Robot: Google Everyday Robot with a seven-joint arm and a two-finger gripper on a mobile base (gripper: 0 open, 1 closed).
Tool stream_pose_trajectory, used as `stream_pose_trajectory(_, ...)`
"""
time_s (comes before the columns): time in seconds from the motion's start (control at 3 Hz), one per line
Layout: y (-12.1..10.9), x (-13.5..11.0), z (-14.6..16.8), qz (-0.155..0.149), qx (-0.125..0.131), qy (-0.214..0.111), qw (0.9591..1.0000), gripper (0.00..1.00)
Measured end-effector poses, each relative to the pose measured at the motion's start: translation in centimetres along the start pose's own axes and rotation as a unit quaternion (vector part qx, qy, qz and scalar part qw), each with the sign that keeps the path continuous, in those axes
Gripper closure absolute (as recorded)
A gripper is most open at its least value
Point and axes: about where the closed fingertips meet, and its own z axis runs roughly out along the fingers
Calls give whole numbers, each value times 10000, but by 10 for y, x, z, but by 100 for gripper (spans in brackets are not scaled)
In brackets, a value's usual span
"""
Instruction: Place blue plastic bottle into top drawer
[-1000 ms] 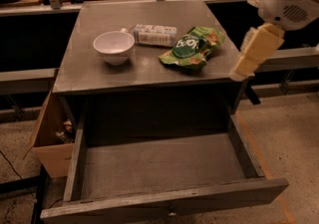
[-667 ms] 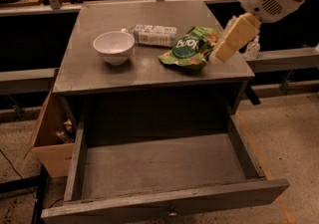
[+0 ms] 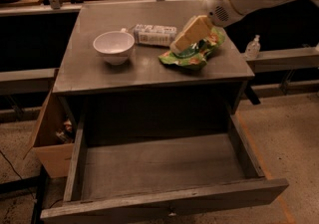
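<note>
The blue plastic bottle (image 3: 154, 34) lies on its side on the grey table (image 3: 99, 71), behind and to the right of a white bowl (image 3: 113, 46). The top drawer (image 3: 164, 168) is pulled wide open below the table and holds nothing. My gripper (image 3: 187, 36) hangs from the white arm coming in from the upper right. It is over the green snack bag (image 3: 197, 54), just right of the bottle's end, and holds nothing that I can see.
A cardboard box (image 3: 47, 141) stands on the floor left of the drawer. A tiny clear pump bottle (image 3: 252, 48) sits on a ledge at the right. A wooden bench runs behind the table.
My arm and gripper have moved left from beside the table's right edge to above the snack bag, close to the bottle. The objects have not moved.
</note>
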Motion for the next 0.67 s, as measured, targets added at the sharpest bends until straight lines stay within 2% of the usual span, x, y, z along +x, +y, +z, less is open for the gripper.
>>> stream_pose_trajectory(0.33,-22,-24,33,39,351,-101,9993,0)
stream_pose_trajectory(0.67,-23,-28,38,18,384,-110,9992,0)
